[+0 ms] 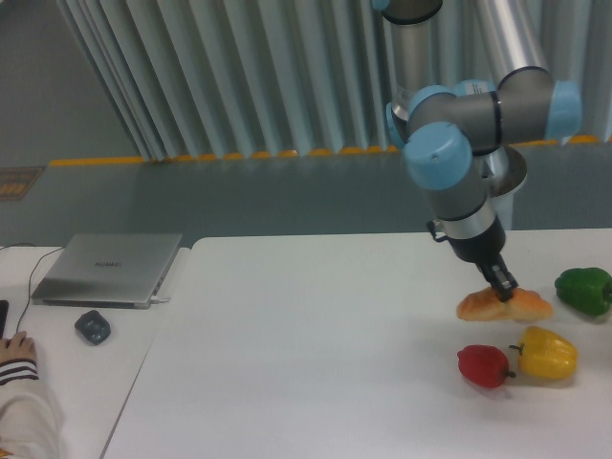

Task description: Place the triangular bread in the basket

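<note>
The triangular bread (526, 306) is an orange-golden glossy wedge in the air above the white table (316, 354) at the right. My gripper (503, 286) points down onto the bread's top middle, and its dark fingertips touch or sink into the crust. The fingers overlap from this angle, so I cannot tell whether they are closed on the bread. No basket is in view.
A green bell pepper (584, 290) lies just right of the bread. A yellow pepper (547, 354) and a red pepper (485, 365) lie in front of it. On the left desk are a closed laptop (107, 268), a mouse (93, 327) and a person's hand (17, 349).
</note>
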